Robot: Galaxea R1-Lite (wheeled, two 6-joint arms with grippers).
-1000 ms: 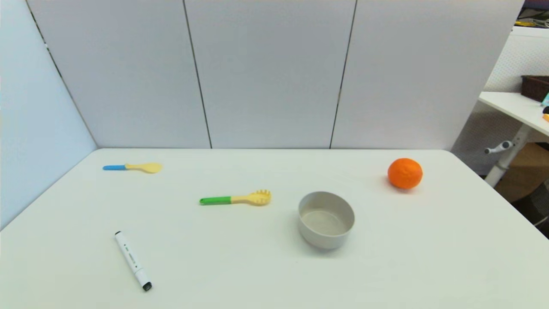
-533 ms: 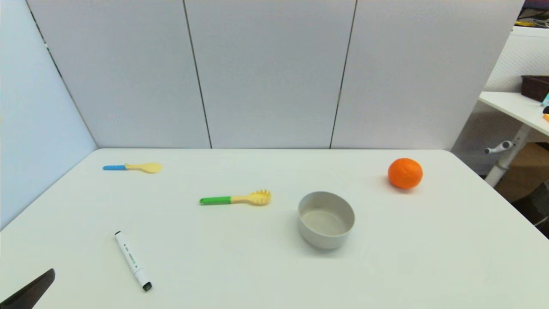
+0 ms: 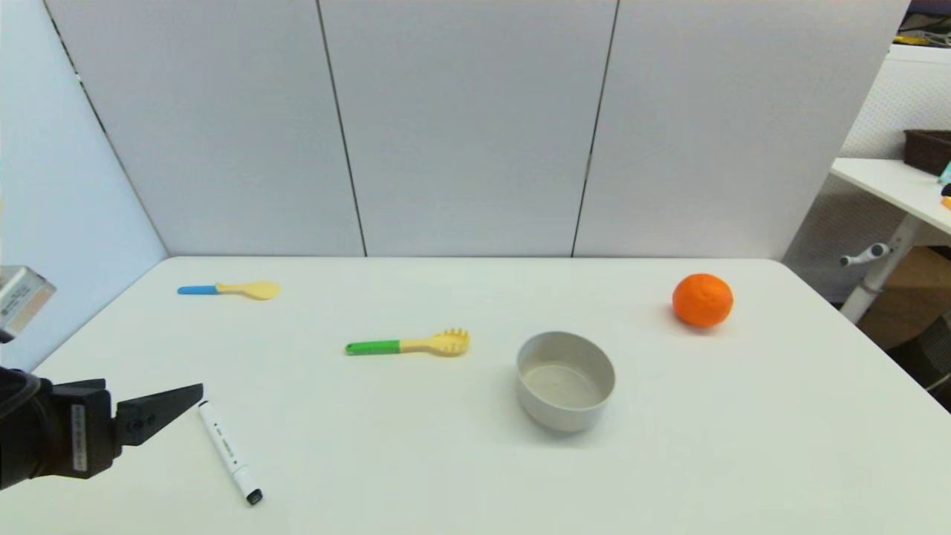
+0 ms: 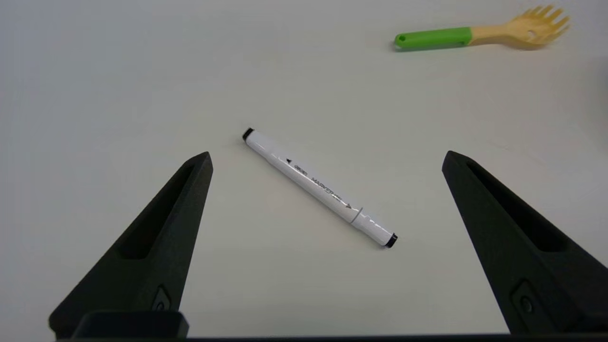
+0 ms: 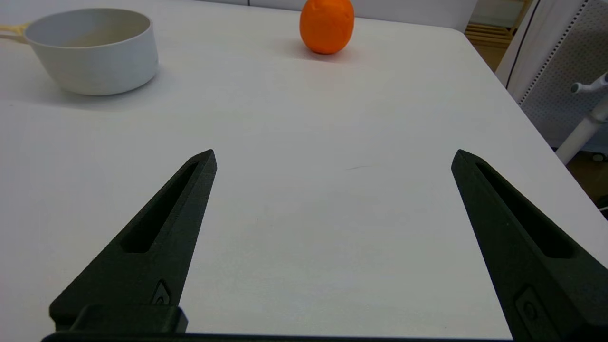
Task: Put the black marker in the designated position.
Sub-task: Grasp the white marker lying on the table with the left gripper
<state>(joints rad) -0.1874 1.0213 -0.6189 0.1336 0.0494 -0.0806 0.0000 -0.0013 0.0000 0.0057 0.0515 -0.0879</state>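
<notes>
My left gripper, fingers wide apart and holding nothing, faces the black marker lying flat on the bench, its axis running 10-to-4 o'clock between them; the right is farther.

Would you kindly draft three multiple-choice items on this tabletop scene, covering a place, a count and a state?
1. Where does the slim white-barrelled black marker lie?
A. inside the round grey bowl
B. flat on the white table, near-left
C. beside the orange fruit

2. How many yellow-headed plastic utensils are there?
A. one
B. two
C. three

3. How is the left gripper?
A. open, empty
B. shut on the marker
C. out of view

Answers: 1 B, the marker lies on the table far from the bowl; 2 B, a blue-handled spoon and a green-handled fork; 3 A, its fingers are spread with the marker untouched between them.
</notes>
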